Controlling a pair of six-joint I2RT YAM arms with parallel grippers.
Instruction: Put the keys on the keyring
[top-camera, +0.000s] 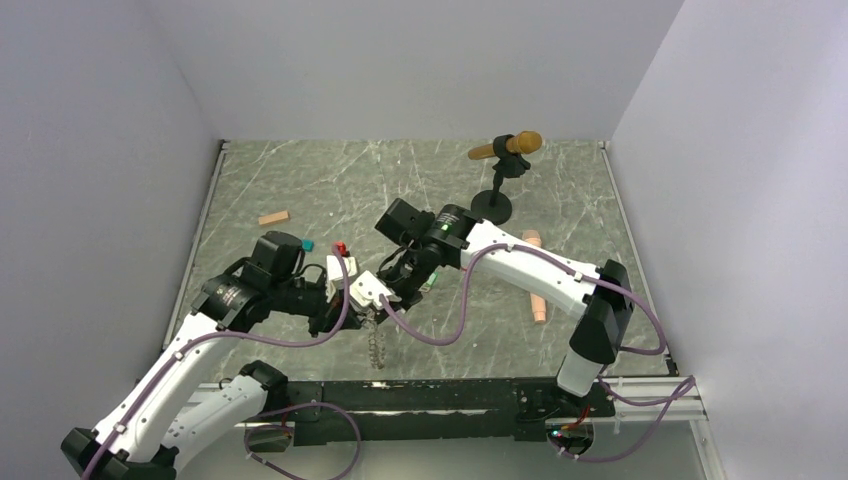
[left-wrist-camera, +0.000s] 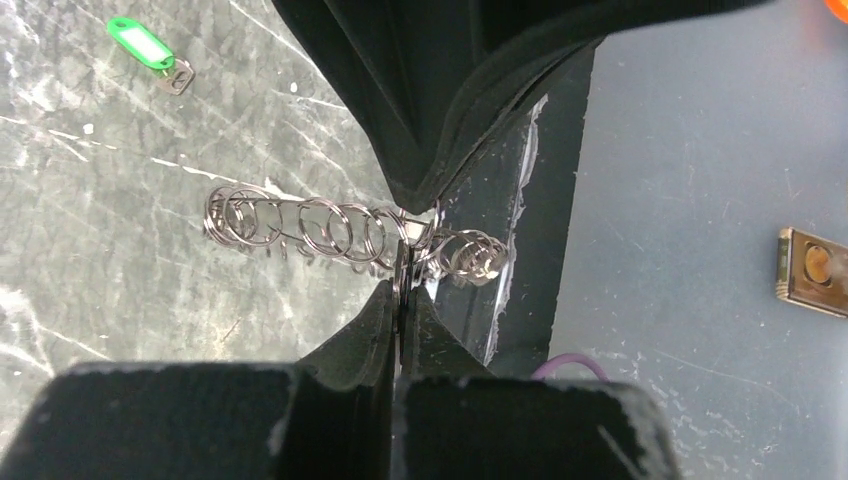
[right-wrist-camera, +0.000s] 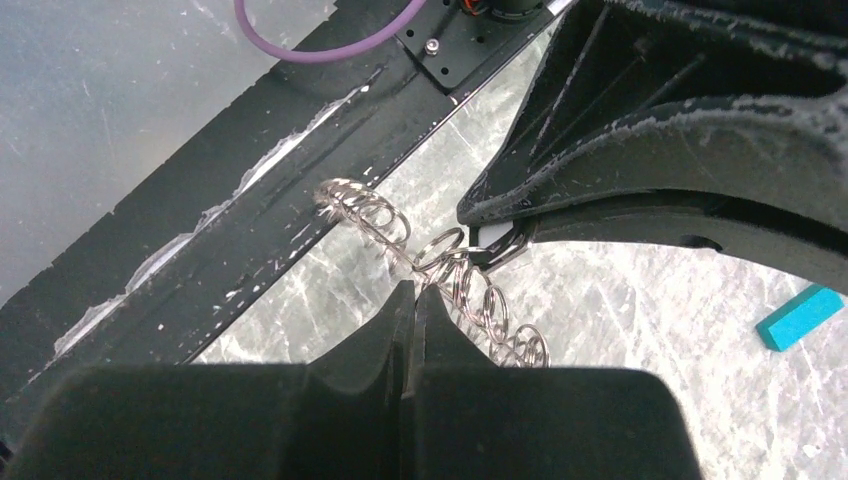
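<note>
Pinching the keyring (left-wrist-camera: 320, 232) from both sides: the left gripper (left-wrist-camera: 400, 285) is sitting fully shut on one loop, and the right gripper (right-wrist-camera: 413, 300) is clamping shut on a neighbouring loop, tips nearly touching. The keyring is showing as a chain of thin linked wire rings, hanging slack below the tips near the front edge of the table (top-camera: 560, 200). I'm judging it light, floppy and slippery, so gripping one ring flat across its wire is looking best. Keys are lying apart from the grippers: the green-tagged key (left-wrist-camera: 140, 45) well clear of the chain, the red-tagged key (top-camera: 341, 247) beyond the left wrist. Neither gripper is visibly holding a key.
</note>
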